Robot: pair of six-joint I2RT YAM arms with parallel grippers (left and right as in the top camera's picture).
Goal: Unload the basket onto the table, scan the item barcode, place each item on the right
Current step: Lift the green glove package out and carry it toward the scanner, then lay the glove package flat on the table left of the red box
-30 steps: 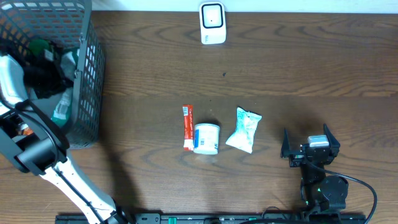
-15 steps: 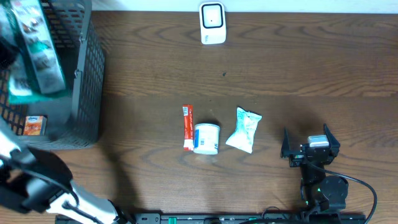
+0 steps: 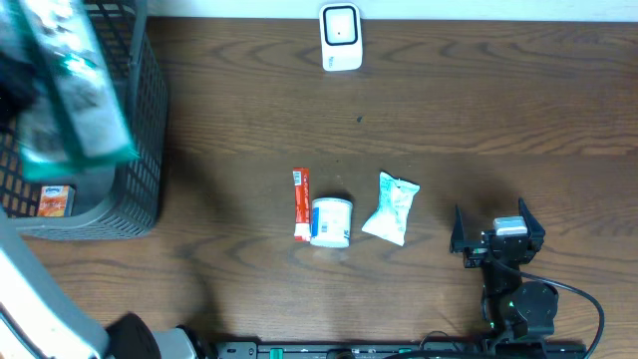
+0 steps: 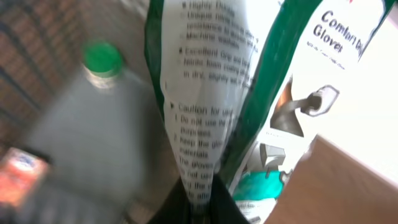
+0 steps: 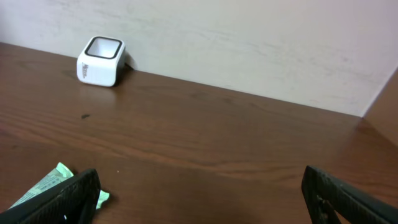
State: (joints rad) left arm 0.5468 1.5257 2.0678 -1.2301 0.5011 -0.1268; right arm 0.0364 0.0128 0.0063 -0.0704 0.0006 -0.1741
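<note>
The glove package [image 3: 72, 88] hangs in the air over the wire basket [image 3: 146, 130] at the table's [image 3: 249, 110] far-left corner, pinched near its middle by the left fingers [image 4: 186, 210], which are closed tight on it. In the left wrist view it stretches away from the fingers, the pack creased down its length, green bands and printed text on the white faces. From overhead it shows blurred, its long axis running from the far edge toward the near edge and leaning slightly right. Below it, the basket holds a small orange box [image 3: 56, 199] on its floor near the front wall and a bottle with a green cap [image 4: 102, 58]. The barcode scanner [image 3: 340, 37] stands at the middle of the table's far edge, well apart from the basket, with bare wood between them. Near the table's middle lie a red stick packet [image 3: 301, 204], a white tub [image 3: 331, 221] touching it, and a pale green pouch [image 3: 391, 208] just beside the tub. The right fingers [image 3: 458, 235] are spread wide and hold nothing, low near the near edge, right of the pouch.
</note>
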